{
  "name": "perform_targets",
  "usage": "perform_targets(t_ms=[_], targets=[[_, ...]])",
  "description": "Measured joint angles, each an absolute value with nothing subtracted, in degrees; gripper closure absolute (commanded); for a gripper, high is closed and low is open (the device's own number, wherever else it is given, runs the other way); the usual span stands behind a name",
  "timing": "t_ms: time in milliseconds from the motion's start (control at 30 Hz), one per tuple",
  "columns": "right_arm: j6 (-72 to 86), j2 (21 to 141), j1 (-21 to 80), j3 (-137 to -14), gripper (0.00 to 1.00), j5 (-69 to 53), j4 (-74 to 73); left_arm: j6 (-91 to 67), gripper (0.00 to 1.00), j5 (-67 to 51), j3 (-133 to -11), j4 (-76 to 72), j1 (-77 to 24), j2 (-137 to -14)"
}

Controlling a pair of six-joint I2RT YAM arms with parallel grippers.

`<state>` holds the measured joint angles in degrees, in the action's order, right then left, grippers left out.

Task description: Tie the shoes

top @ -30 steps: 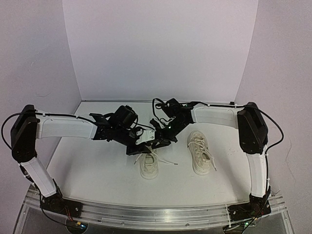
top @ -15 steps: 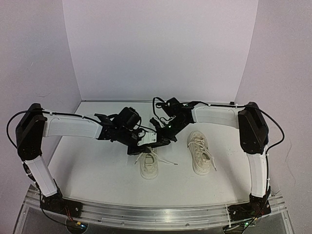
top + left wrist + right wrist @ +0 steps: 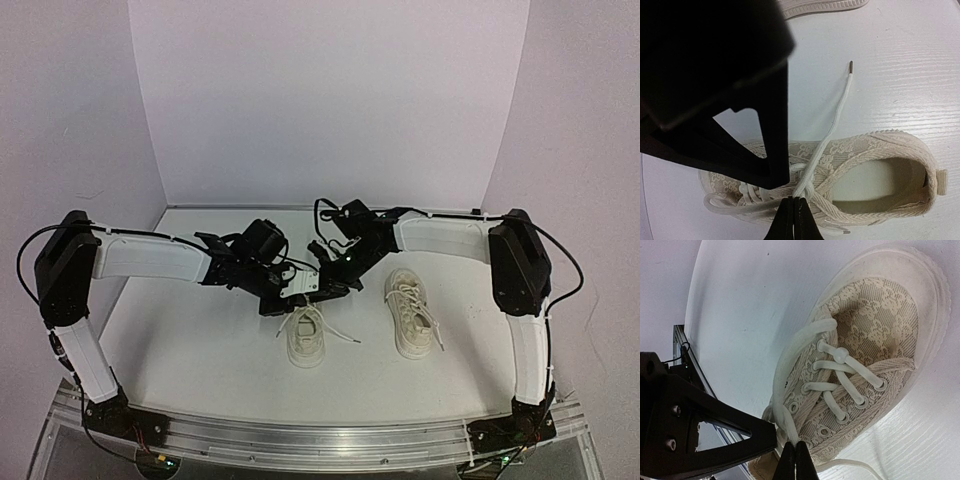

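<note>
The left shoe (image 3: 305,338), a cream-white sneaker with white laces, lies in the middle of the table. The second shoe (image 3: 411,312) lies to its right. Both grippers meet over the left shoe's far end. My left gripper (image 3: 292,296) is shut on a lace at the crossing by the shoe's opening (image 3: 794,201). That lace (image 3: 837,115) runs off over the table to its brown tip. My right gripper (image 3: 322,290) is shut on a lace loop (image 3: 788,360) that curves along the shoe's side, its tips (image 3: 795,449) by the upper eyelets. A loose lace end trails right of the shoe.
The second shoe's sole edge (image 3: 822,5) shows at the top of the left wrist view. White walls stand behind and on both sides of the table (image 3: 200,350). A metal rail (image 3: 320,440) runs along the near edge.
The left arm has shifted a little to the right, closer to the right gripper. The right arm and both shoes have hardly moved.
</note>
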<state>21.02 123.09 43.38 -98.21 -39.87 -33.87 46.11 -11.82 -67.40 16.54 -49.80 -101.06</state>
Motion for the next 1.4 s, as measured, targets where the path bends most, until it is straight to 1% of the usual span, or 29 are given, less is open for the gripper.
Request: perform_targets(t_ms=[300, 733, 1033, 1400], targets=[[21.4, 123.1, 43.1, -98.2, 1.0, -39.9, -33.8, 41.3, 1.0, -12.3, -67.4, 16.1, -49.8, -101.1], [23.8, 121.7, 42.9, -95.7, 1.0, -40.1, -31.7, 30.5, 1.0, -11.5, -66.2, 10.6, -49.5, -101.6], [26.1, 121.0, 42.8, -93.2, 1.0, -40.2, -29.2, 26.3, 1.0, -12.3, -62.1, 5.7, -49.5, -101.6], [29.2, 118.8, 42.2, -89.8, 1.0, -42.8, -23.7, 19.4, 1.0, -12.3, -61.4, 2.4, -49.5, -101.6]])
